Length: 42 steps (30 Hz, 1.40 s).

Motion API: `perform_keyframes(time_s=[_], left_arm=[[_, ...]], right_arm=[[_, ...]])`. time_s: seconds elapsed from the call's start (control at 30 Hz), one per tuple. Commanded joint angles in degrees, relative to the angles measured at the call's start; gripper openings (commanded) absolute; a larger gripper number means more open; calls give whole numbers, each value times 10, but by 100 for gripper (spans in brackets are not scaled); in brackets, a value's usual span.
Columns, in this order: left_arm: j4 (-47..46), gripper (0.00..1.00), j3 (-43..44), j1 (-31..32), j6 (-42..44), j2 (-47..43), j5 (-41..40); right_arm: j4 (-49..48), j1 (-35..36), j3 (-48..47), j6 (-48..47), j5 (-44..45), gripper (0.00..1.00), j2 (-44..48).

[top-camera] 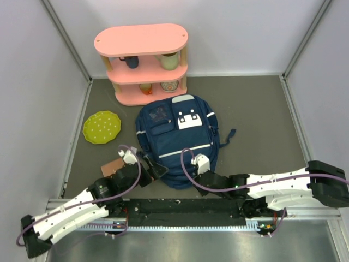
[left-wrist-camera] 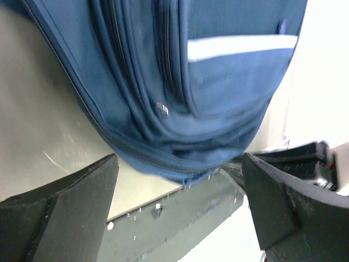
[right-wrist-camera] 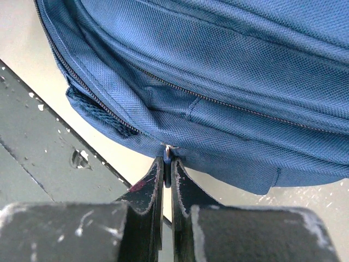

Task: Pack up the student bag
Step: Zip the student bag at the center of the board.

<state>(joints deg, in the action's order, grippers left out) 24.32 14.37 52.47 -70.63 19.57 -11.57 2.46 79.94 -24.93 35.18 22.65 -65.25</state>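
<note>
The backpack is lying flat on the bench, just in front of the pink shelf. The left pincer is gaping, released, at the bag's near-left corner. The right pincer is clenching a small metal zip pull on its near edge.

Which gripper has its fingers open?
The left gripper: its fingers stand wide apart near the student bag, while the right gripper pinches a zipper pull.

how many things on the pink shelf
4: dark mug and pale cup on the middle tier, orange cup and patterned bowl on the bottom tier; others may be hidden.
</note>
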Motion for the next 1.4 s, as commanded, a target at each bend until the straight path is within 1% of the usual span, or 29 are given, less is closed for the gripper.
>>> perform_keyframes(time_s=[0.0,0.07,0.17,0.2,0.33,0.37,0.5,0.53,0.57,0.6,0.63,0.73,0.77,0.83,0.87,0.9,0.93,0.97,1.0,1.07,1.1,1.13,1.2,1.27,1.37], left_arm=[[-96,99,-7,109,-95,62,-50],[-121,99,1,156,-115,116,-92],[-153,99,10,175,-126,157,-129],[-195,99,0,175,-128,163,-132],[-275,98,-33,175,-136,184,-160],[-277,97,-36,175,-136,186,-178],[-279,93,-39,175,-130,180,-195],[-277,85,-40,175,-130,176,-197],[-270,81,-46,175,-133,173,-203],[-264,74,-50,175,-141,169,-209],[-258,58,-54,176,-144,157,-213],[-216,25,-72,176,-150,116,-235],[-174,1,-75,175,-148,103,-242],[-120,0,-73,175,-158,56,-262],[-67,0,-68,175,-160,37,-267],[-35,0,-65,176,-166,2,-281],[-5,0,-61,175,-170,-16,-288],[23,0,-53,175,-178,-35,-294],[81,0,-49,175,-180,-70,-302],[128,0,-36,175,-183,-102,-322],[167,0,-32,175,-187,-129,-327],[186,0,-26,175,-190,-143,-338],[214,0,-22,175,-198,-170,-344],[238,0,-15,175,-198,-182,-351],[260,0,-3,175,-198,-187,-361]], right_arm=[[-68,-3,-13,8,2,0,7],[-89,-3,-8,1,-15,0,9],[-118,-3,-7,-8,-49,0,9],[-127,-2,-4,-11,-72,0,7],[-157,-1,-8,-20,-119,0,-8],[-159,1,-12,-23,-125,0,-21],[-172,21,-30,-21,-123,0,-51],[-177,27,-31,-19,-123,0,-58],[-181,28,-33,-17,-123,0,-68],[-183,29,-36,-18,-123,0,-73],[-182,30,-39,-17,-122,0,-76],[-175,32,-44,-18,-118,0,-81],[-170,32,-46,-17,-112,0,-80],[-142,32,-48,-16,-89,0,-73],[-121,32,-49,-13,-55,0,-69],[-100,31,-50,-8,-30,0,-59],[-59,29,-49,3,-10,0,-51],[-45,14,-40,10,18,0,-44],[-35,4,-32,18,25,0,-31],[-28,-20,3,34,33,0,18],[-28,-35,14,35,36,0,37],[-26,-43,24,33,36,0,74],[-26,-56,49,28,35,0,107],[11,-67,62,31,41,0,148],[37,-99,75,45,35,0,172]])
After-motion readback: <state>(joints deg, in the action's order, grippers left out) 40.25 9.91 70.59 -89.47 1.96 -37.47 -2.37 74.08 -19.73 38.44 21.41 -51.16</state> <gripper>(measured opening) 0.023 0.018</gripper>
